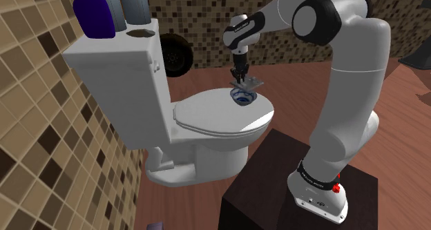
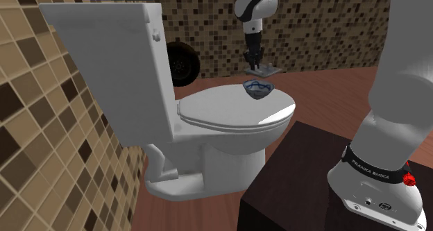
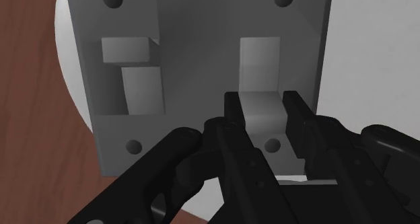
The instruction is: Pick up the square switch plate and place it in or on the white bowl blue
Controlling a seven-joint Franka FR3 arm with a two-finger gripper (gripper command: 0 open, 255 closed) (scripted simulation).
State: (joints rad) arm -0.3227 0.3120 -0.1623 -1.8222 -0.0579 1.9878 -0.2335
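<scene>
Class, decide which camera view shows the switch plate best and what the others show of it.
The wrist view: the grey switch plate faces the camera, with both toggles and screw holes, the claw clasping one toggle. The shoulder and second exterior views show it as a small slab under the claw, above the bowl.

Soft light from above brightens the toilet lid (image 1: 207, 115); shadow gathers under its rim and dims the tank (image 1: 128, 90) front.

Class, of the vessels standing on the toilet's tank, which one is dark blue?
The bottle, at the shoulder view's left end of the tank. It is deep blue and round-shouldered; the two tumblers beside it are grey-blue.
</scene>
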